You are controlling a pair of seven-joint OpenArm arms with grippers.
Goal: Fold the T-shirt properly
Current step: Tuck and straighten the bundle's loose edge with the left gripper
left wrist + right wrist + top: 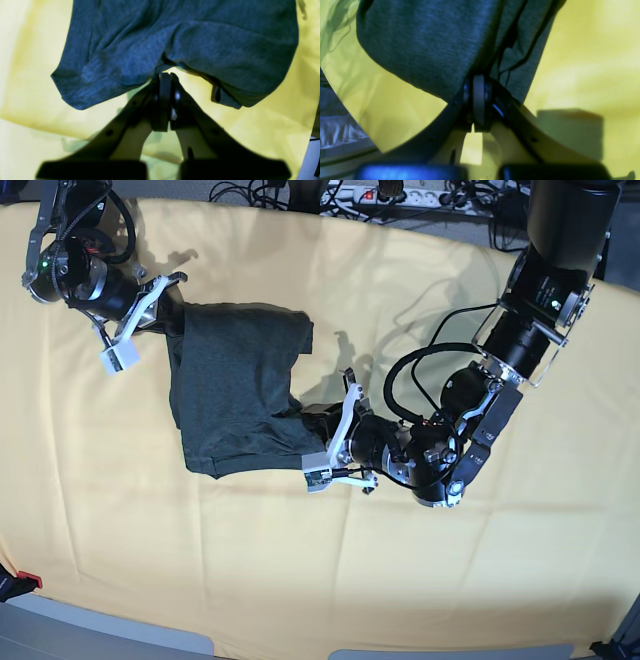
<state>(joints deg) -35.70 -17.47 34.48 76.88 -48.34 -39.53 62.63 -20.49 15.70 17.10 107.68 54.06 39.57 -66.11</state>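
The T-shirt (235, 385) is a dark green-grey heathered knit garment, folded into a compact bundle on the yellow cloth (300, 580). My left gripper (322, 428) is shut on the shirt's lower right edge; in the left wrist view the closed jaws (165, 75) pinch the fabric (175, 42), which bunches above them. My right gripper (165, 308) is shut on the shirt's upper left corner; in the right wrist view the jaws (478, 80) clamp the cloth (427, 45), which hangs over them.
The yellow cloth covers the whole table. A power strip and cables (390, 195) lie along the far edge. The left arm's cable loop (410, 380) curls beside the shirt. The table's front edge (110, 630) shows at the bottom.
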